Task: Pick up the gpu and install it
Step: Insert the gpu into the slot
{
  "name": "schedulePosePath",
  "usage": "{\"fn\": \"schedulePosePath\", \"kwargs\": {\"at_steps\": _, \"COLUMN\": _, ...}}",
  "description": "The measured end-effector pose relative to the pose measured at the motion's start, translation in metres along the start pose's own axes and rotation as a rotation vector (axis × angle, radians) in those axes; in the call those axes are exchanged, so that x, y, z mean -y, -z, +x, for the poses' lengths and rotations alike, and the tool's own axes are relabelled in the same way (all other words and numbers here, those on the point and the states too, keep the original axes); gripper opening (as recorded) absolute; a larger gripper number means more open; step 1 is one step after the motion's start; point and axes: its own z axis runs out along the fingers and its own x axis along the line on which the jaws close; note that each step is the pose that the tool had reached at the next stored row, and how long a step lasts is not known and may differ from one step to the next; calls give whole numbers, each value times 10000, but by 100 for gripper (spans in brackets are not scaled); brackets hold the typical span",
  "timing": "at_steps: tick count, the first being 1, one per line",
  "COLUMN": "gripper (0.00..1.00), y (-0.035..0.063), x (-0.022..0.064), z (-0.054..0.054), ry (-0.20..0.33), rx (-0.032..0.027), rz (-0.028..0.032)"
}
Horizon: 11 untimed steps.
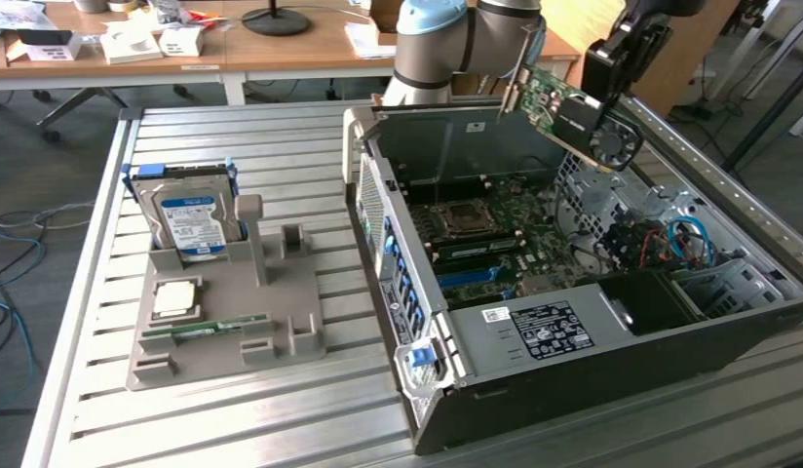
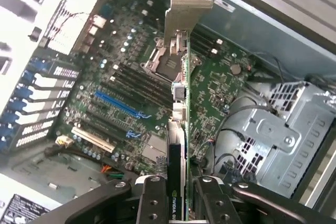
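Note:
The gpu [image 1: 573, 109], a green circuit card with a black fan and a metal bracket, hangs tilted above the open computer case [image 1: 532, 370]. My gripper [image 1: 607, 68] is shut on its upper edge. In the wrist view the gpu [image 2: 181, 129] runs edge-on from between my gripper [image 2: 178, 203], its silver bracket [image 2: 185, 9] pointing away. Below it lies the motherboard [image 2: 126, 103] with a blue slot [image 2: 118, 104] and a white slot [image 2: 93, 139]. The card is well above the board and touches nothing there.
A grey parts holder [image 1: 226, 312] on the slatted metal table carries a hard drive [image 1: 194, 216] upright, a processor [image 1: 175, 298] and a green memory stick [image 1: 217, 328]. Inside the case are a drive cage [image 2: 278, 129] and blue cables [image 1: 681, 239]. Desks stand behind.

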Motion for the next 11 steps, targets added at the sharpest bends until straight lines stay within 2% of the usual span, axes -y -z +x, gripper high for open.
{"fn": "schedulePosePath", "kwargs": {"at_steps": 11, "gripper": 26, "y": -12, "x": 0, "z": 0, "ry": 1647, "rx": -65, "rz": -15}}
